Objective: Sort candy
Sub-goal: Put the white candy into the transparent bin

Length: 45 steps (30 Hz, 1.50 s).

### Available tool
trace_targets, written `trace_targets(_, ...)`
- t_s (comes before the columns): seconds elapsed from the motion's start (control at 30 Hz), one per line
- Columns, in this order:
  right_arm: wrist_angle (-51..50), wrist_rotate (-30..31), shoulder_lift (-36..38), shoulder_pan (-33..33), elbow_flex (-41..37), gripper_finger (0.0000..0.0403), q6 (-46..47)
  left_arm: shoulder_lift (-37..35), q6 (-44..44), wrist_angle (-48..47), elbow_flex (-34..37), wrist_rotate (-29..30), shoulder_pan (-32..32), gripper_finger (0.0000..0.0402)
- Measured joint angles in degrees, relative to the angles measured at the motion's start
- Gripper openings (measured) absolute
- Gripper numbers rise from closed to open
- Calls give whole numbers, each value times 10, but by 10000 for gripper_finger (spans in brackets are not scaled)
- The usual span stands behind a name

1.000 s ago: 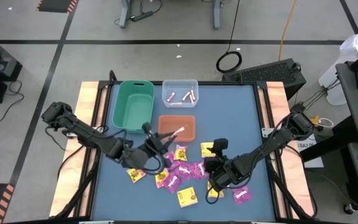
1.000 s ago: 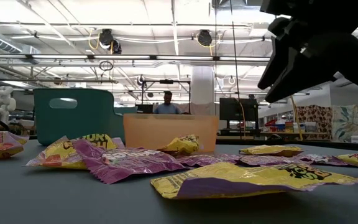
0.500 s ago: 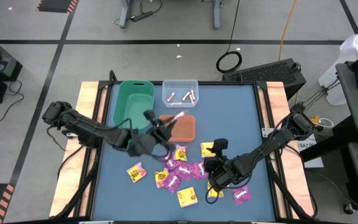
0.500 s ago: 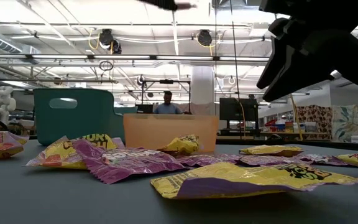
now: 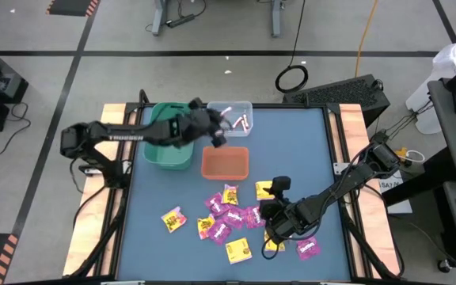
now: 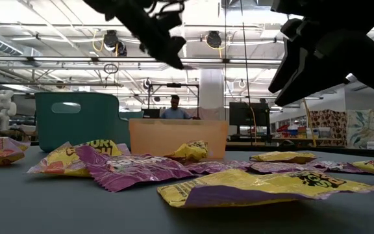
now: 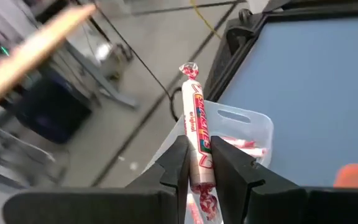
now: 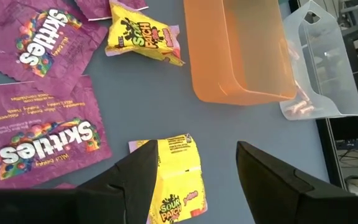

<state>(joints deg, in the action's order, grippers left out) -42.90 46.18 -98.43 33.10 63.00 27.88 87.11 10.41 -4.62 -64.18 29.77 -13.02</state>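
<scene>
Bins crowd the table's far edge; candy clutters the middle.

Along the far edge stand the green bin (image 5: 169,134) and clear bin (image 5: 229,117), the orange bin (image 5: 226,162) just nearer, and the left gripper (image 5: 217,127) hangs above the clear bin, clamping a stick (image 7: 197,134). Packets (image 5: 229,215) litter the middle toward the near edge, where the right gripper (image 5: 273,226) hovers with fingers spread. The table (image 5: 303,142) lies bare by its far right corner, and down its left side only one packet lies.

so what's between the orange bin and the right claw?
High view: the orange bin and the right claw are separated by bare blue mat, plus one yellow packet and a magenta packet at the pile's edge.
</scene>
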Motion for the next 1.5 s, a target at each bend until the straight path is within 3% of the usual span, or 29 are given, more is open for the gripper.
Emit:
trace_targets(0.2,-3,3,0,0,0,208,0,26,-86,-24,0,-112,-83,65)
trace_targets(0.7,-3,3,0,0,0,208,0,134,-146,-3,0,-117,-112,70)
trace_targets(0.9,-2,0,0,0,0,208,7,138,-147,-8,0,-126,-117,104)
trace_targets(1.0,-24,-28,3,5,7,208,22,136,-173,-10,0,-162,-117,130)
trace_targets(1.17,-150,-105,5,41,73,208,147,124,-177,-14,0,-192,-115,162)
trace_targets(1.27,-166,-146,5,79,100,208,194,100,-177,-19,0,-216,-101,166)
trace_targets(1.4,-179,-186,6,133,119,208,281,60,-187,-56,0,-254,-51,166)
trace_targets(1.5,-219,-182,5,162,119,208,413,37,-189,-104,0,-258,9,166)
